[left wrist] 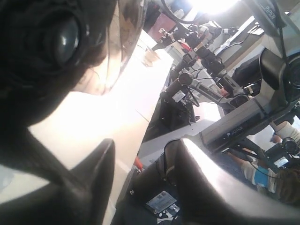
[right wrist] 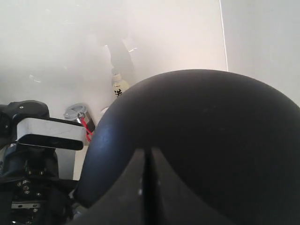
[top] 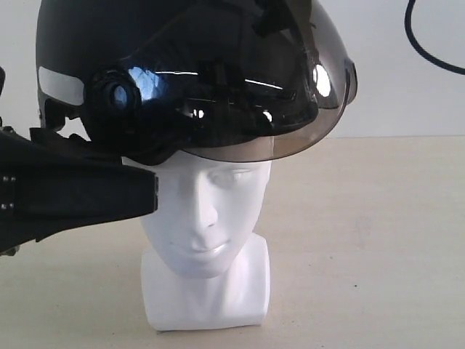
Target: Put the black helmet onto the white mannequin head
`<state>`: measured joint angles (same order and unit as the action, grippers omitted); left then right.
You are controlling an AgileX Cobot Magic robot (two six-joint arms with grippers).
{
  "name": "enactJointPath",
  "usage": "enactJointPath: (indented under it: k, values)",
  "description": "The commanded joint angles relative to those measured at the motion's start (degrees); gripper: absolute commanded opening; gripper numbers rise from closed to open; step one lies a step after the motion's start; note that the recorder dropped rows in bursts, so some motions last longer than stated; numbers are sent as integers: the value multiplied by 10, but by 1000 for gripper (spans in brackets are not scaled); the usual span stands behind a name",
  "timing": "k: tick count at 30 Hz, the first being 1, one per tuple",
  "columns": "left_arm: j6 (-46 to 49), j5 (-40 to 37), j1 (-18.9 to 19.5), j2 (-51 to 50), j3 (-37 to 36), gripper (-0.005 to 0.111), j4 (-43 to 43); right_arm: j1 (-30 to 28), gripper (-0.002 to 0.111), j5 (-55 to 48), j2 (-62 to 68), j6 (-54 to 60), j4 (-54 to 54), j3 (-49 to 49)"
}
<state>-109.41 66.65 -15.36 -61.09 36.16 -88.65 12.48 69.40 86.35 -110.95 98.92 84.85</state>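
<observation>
Helmet [top: 182, 58] sits on the white mannequin head [top: 207, 214], likely why the left claw [left wrist: 146, 145] at its rim stands part open, empty, and the right claw [right wrist: 145, 154] shut.

The exterior view faces the white mannequin head [top: 207, 218] front-on, close, near counter [top: 363, 254] height. Both wrist views crowd the black helmet [right wrist: 201, 140], which all three share.

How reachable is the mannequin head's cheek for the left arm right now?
Probably yes: the left gripper sits right beside the white mannequin head, just under the rim of the black helmet, and nothing shows between them.
</observation>
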Motion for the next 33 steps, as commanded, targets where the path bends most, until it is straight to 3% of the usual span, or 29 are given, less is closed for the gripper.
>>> enactJointPath:
  k: [1,20,33]
  values:
    - [-20,33,-2,8,4,39,-17,1,0,6,1,1,10,-2]
    - [-108,33,-2,58,4,38,-83,1,0,6,1,1,10,-2]
    - [-88,33,-2,66,-36,38,-102,1,0,6,1,1,10,-2]
